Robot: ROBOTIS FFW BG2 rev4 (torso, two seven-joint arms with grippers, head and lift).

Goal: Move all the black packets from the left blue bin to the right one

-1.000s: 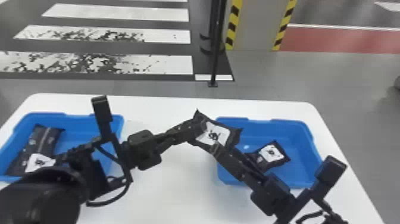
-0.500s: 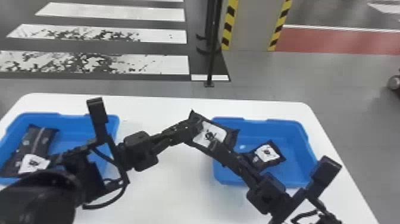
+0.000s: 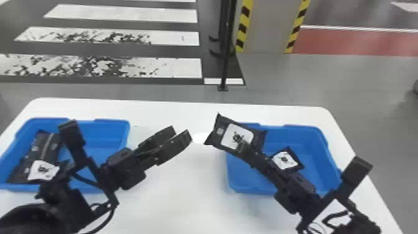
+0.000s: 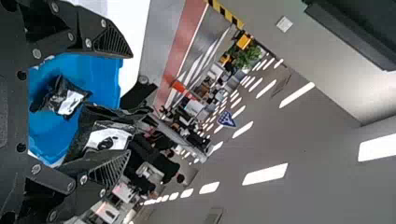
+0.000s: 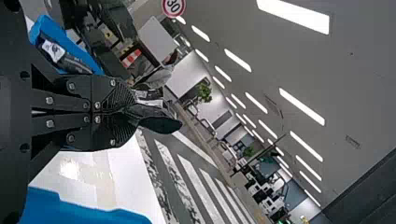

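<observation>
In the head view my left gripper (image 3: 182, 133) stands open between the bins; its parted fingers also show in the left wrist view, left gripper (image 4: 122, 109). My right gripper (image 3: 248, 149) is shut on a black packet (image 3: 228, 133), held above the left edge of the right blue bin (image 3: 258, 186). In the right wrist view the right gripper (image 5: 123, 112) pinches that packet (image 5: 159, 119). Another black packet (image 3: 287, 158) lies inside the right bin. Inside the left blue bin (image 3: 124, 130) black packets (image 3: 43, 149) lie along its left side, partly behind my left arm.
Both bins stand on a white table (image 3: 174, 193), with bare tabletop between them. A dark pole (image 3: 224, 62) rises from the floor beyond the table's far edge.
My left gripper has opened, let go of the packet and drawn back to the left. The packet stays in my right gripper, near the right bin.
</observation>
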